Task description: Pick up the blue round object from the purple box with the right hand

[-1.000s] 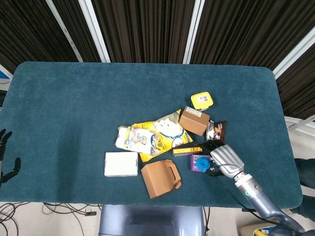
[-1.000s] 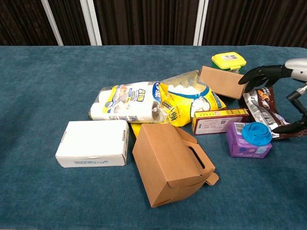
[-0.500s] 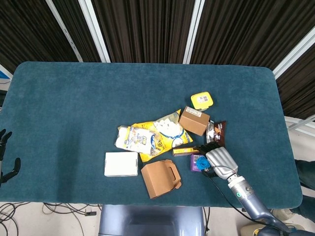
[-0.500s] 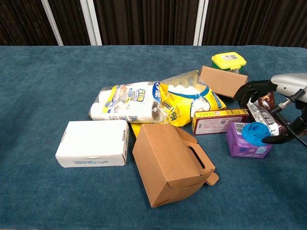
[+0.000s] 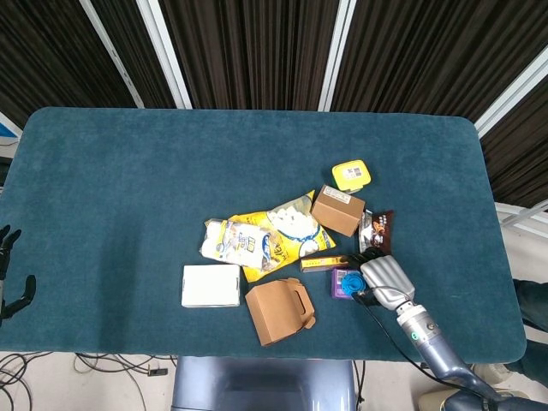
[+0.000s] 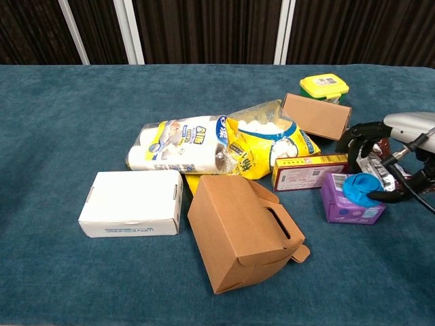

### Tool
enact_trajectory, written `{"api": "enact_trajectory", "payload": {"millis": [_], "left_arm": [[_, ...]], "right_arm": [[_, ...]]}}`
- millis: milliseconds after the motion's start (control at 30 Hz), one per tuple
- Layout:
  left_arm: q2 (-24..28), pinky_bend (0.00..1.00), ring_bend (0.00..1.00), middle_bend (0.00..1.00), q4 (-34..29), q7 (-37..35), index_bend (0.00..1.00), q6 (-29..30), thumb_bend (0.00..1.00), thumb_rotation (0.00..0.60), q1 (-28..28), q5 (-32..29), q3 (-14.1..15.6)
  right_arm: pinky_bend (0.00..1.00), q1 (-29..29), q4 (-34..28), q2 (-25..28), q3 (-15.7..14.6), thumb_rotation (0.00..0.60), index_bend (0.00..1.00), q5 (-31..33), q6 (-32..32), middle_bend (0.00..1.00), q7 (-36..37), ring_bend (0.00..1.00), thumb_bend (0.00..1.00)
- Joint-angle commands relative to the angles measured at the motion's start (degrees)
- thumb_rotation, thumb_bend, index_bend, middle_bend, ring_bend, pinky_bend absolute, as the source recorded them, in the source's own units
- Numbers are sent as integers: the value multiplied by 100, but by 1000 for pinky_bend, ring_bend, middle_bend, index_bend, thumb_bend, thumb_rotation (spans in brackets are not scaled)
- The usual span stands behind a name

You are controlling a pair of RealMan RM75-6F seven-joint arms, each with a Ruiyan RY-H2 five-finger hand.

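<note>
The blue round object (image 6: pixel 361 188) lies on top of the small purple box (image 6: pixel 343 210) at the right of the clutter; the head view also shows the blue round object (image 5: pixel 350 281) and purple box (image 5: pixel 339 289). My right hand (image 6: pixel 409 125) hovers just right of the box, its dark fingers (image 6: pixel 358 133) arched behind the disc and its thumb tip close to the disc's right edge. Nothing is held. From above, the right hand (image 5: pixel 385 276) covers the box's right side. My left hand (image 5: pixel 10 272) hovers over the table's left edge, fingers apart and empty.
A slim red and yellow box (image 6: pixel 309 171) touches the purple box's far side. A dark snack wrapper (image 6: pixel 372 165) lies under my right hand. A brown carton with a handle (image 6: pixel 241 231), white box (image 6: pixel 132 202), yellow bag (image 6: pixel 268 139), brown box (image 6: pixel 316 115) and yellow tub (image 6: pixel 324 85) lie around.
My right hand has moved down toward the purple box, and its fingers and thumb have drawn closer around the blue disc. The left hand has not moved.
</note>
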Motion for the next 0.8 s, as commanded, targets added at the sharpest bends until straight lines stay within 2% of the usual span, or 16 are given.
{"api": "enact_trajectory", "payload": {"millis": [33,567,800], "left_arm": [[4,16,18,0,-6,2,0,-2,464,600,-1,-3,-1],[3,16,18,0,-11,22,0,-10,464,600,-5,-4,5],[1,16,18,0,-3,0,0,-9,464,600,-4,-10,0]], "right_arm": [[210,-6,28,-17,-16,600,310,1,7,408,29,362,358],[210,16,83,-48,-63,600,311,42,-30,415,34,372,364],[247,65,123,-53,-89,600,334,30,-110,468,34,463,364]]}}
